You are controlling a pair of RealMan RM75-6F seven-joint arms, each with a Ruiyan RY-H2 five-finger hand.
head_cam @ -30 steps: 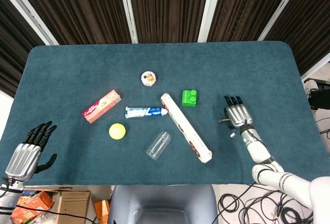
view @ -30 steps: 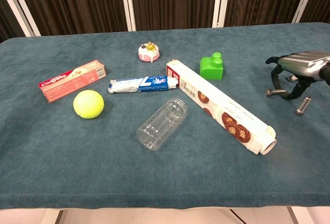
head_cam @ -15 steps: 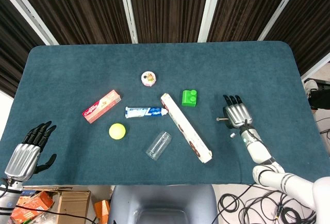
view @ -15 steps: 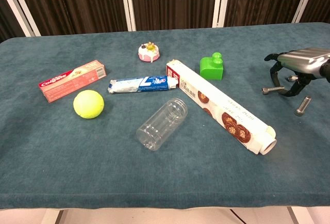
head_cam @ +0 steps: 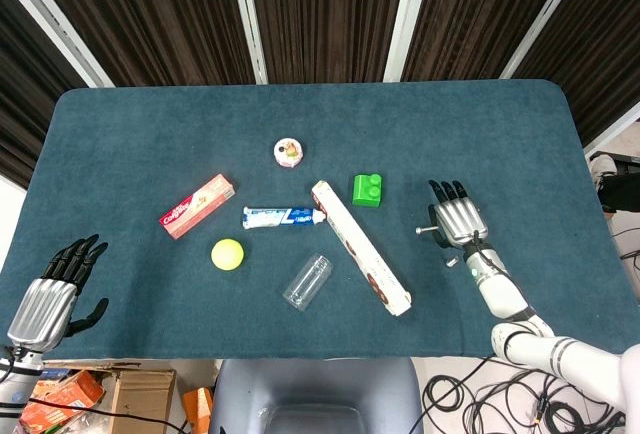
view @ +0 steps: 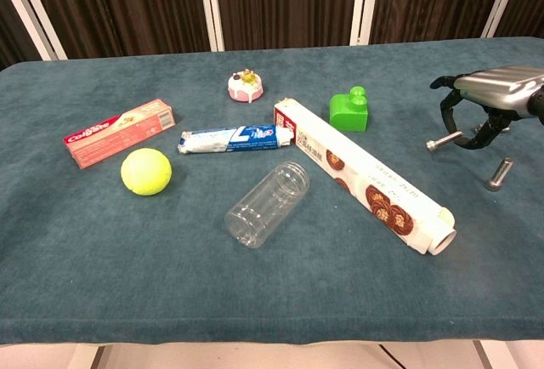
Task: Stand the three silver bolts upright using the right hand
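Bolts sit at the bench's three o'clock edge. Right robot hand pinches one silver bolt sideways, apparently lifted; another bolt stands upright at its five o'clock. Next: tip it head-down, then release. Left robot hand idles, fingers spread.

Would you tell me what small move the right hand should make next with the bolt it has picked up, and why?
Probably rotate the wrist to tip the bolt head-down, then lower it. The right hand pinches it roughly horizontal above the table, so it cannot stand yet. Another bolt stands upright nearby.
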